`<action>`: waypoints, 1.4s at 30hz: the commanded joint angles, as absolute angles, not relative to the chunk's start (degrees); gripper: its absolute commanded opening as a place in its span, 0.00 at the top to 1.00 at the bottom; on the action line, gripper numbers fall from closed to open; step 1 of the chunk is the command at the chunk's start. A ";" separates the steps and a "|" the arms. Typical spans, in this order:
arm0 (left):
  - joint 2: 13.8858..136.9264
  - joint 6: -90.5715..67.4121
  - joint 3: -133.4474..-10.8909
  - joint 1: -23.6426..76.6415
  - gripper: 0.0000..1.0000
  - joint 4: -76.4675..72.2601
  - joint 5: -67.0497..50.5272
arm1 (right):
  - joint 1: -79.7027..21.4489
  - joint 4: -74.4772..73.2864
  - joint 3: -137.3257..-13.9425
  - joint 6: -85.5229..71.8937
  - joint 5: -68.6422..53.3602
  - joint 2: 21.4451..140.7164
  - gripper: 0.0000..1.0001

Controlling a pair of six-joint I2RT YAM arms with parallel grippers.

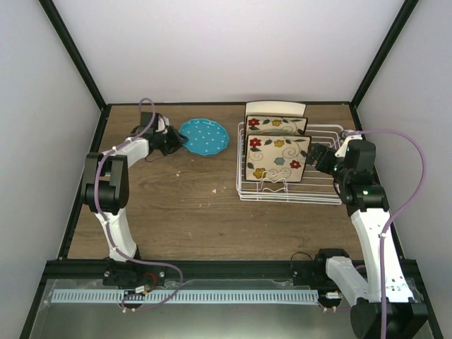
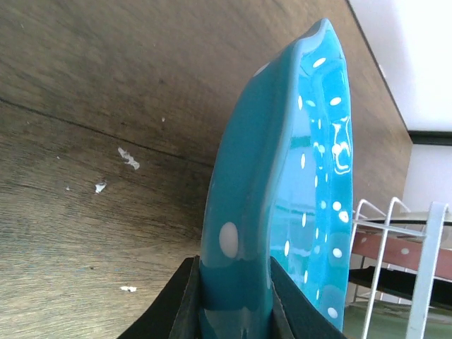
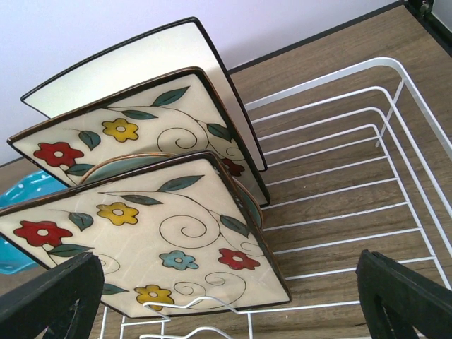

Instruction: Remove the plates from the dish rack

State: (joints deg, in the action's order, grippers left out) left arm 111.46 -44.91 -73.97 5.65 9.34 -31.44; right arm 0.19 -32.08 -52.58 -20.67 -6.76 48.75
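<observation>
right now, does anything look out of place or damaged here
Nothing looks damaged. A few small white flecks lie on the brown wooden table beside the round blue dotted plate gripped at its rim by the left hand; crumbs or chips, I cannot tell.

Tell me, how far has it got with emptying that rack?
One out: the blue dotted plate is clear of the dish rack, its rim clamped in the left gripper. The open right gripper faces the front floral plate. Several plates are left racked.
</observation>
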 commanded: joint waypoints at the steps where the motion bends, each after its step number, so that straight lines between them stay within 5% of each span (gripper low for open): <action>1: 112.48 -46.72 -74.49 5.73 0.96 3.72 -33.85 | -0.31 -34.10 -54.16 -21.46 -4.85 46.74 0.00; 10: 113.50 -46.27 -72.88 5.89 0.94 6.44 -32.37 | -0.26 -35.60 -53.50 -21.79 -3.27 44.58 0.00; 21: 113.12 -46.25 -69.63 5.97 0.16 6.51 -32.01 | -0.27 -37.27 -54.24 -21.51 -2.36 43.49 0.00; 25: 112.40 -44.76 -70.74 5.86 0.02 8.27 -30.34 | -0.26 -37.79 -54.08 -21.89 -2.18 42.81 0.00; 33: 107.64 -29.41 -82.18 2.16 0.00 12.53 -19.98 | -0.26 -38.68 -53.41 -22.73 -1.53 41.11 0.00; 42: 103.04 -3.82 -89.59 11.24 0.14 -1.49 -49.01 | -0.26 -36.53 -51.71 -22.52 -2.31 41.93 0.00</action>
State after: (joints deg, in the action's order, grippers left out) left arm 106.69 -17.61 -91.00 5.89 6.20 -32.73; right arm 0.19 -38.04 -52.16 -22.15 -2.42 41.34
